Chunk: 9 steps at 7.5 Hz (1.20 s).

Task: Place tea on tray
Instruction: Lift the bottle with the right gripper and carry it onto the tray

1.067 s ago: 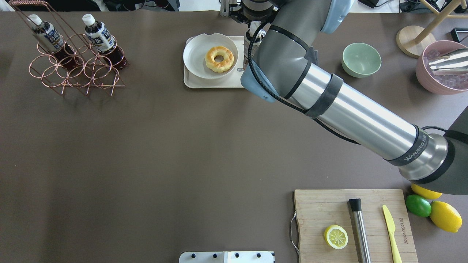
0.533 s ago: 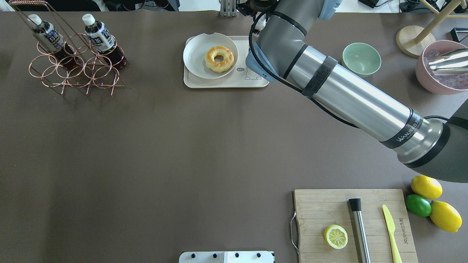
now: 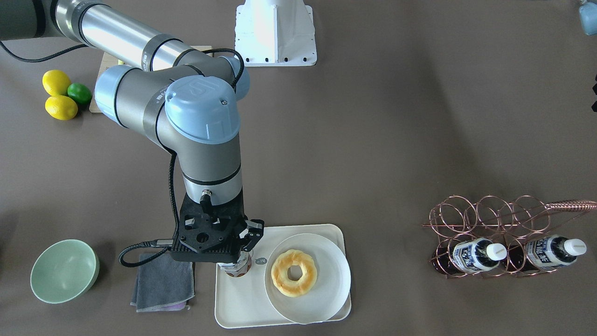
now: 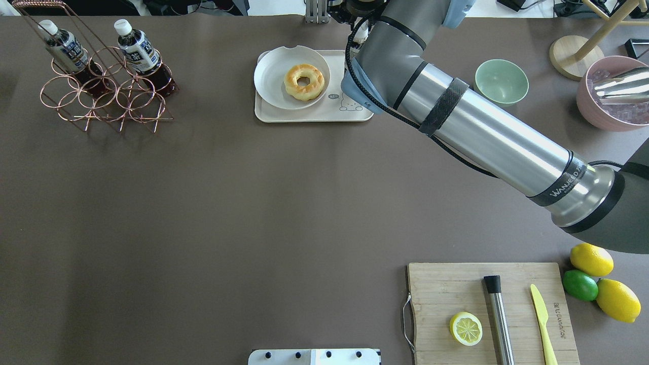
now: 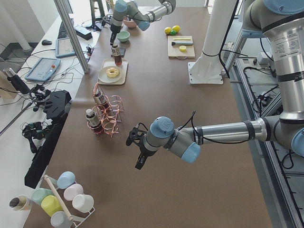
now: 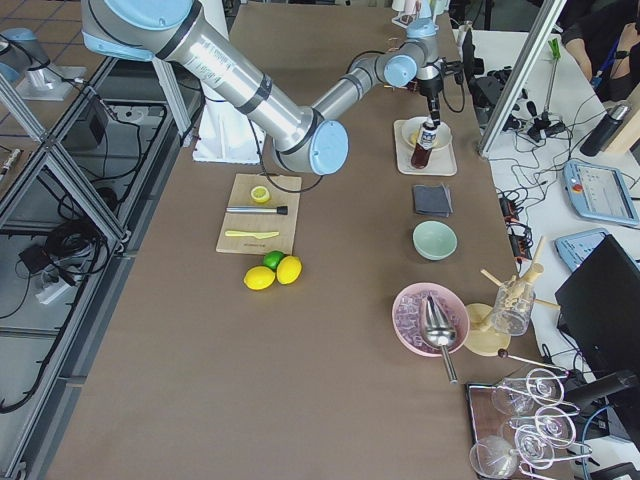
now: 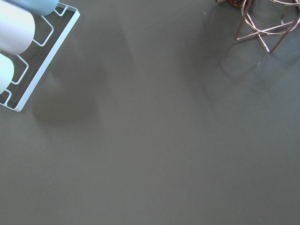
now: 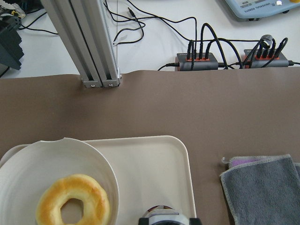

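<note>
Right, from my console the tea (image 3: 236,270) stands upright on the tray (image 3: 238,303), at the end nearest the grey cloth (image 3: 163,280) and just beside the round white plate (image 3: 329,298) that carries a doughnut (image 3: 294,272). My right gripper (image 3: 239,257) points down at a slant over the bottle. On the right wrist feed its dark fingers (image 8: 192,220) sit against either side of the white cap (image 8: 164,219) with no gap that I can make out, so I read it as closed to cap width and gripping the bottle by its top. On the overhead feed the tray's line-drawn bear (image 4: 351,104) shows beside the arm, with a small grey badge next to it whose lettering is too small for me to read. Two more bottles (image 4: 138,49) lean in the copper wire rack (image 4: 104,96), well apart from the tray at the far left corner. Their navy-and-white labels carry large East Asian characters that I cannot make out at this size. A black strap (image 4: 564,184) round the right forearm has white capitals starting WAN, the rest unclear. The yellow knife (image 4: 542,319) on the wooden cutting board (image 4: 436,284) has a printed word beside it, not legible to me. My left gripper (image 5: 139,160) hangs above the table near the rack, seen only from the left-end camera, and it is open
</note>
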Tool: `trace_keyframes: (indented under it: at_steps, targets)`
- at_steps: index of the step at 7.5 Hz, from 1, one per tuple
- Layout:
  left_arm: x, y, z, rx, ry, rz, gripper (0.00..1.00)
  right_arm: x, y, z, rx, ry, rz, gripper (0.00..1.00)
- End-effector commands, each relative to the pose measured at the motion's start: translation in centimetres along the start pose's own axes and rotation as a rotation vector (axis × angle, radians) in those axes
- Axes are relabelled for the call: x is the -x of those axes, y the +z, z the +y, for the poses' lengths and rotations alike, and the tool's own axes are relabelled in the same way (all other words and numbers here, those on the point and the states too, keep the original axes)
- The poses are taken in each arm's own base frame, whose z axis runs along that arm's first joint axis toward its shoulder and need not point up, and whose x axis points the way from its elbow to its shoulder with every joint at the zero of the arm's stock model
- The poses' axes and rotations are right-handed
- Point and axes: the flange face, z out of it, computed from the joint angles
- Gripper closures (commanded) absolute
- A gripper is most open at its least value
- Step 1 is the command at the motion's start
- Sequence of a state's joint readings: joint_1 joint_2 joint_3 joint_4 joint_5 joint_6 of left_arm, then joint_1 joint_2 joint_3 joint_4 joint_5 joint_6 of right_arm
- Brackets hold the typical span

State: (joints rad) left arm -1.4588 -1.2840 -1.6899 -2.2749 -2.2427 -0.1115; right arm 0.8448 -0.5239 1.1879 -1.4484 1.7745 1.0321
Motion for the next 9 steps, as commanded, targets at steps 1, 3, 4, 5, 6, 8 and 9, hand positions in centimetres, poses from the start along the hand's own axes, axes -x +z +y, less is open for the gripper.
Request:
trace_keyframes:
  at_steps: [1,3,4,5,6,8,9]
  targets:
    - [0.0,0.0,0.0,0.000,0.001,0.000,0.00,-0.2,0.5,0.4,-0.004,-0.006,-0.007,1.00]
    - [0.0,0.0,0.0,0.000,0.001,0.000,0.00,-0.1,0.5,0.4,-0.006,-0.011,-0.009,0.69]
    - [0.0,-0.1,0.0,-0.003,0.001,-0.001,0.00,0.2,0.5,0.8,-0.006,-0.020,-0.009,0.01]
    - [0.0,-0.1,0.0,-0.005,0.003,0.001,0.00,0.2,0.4,0.7,-0.007,-0.017,-0.011,0.01]
    - [0.0,0.0,0.0,-0.005,0.003,0.001,0.00,0.0,-0.3,0.1,-0.009,-0.019,-0.020,0.00]
    - [0.0,0.0,0.0,-0.003,0.002,0.003,0.00,-1.4,-3.6,-2.2,0.053,0.009,-0.089,0.00]
    - [0.0,-0.1,0.0,-0.006,0.004,0.003,0.00,-3.7,-6.0,-3.3,0.108,0.029,-0.101,0.00]
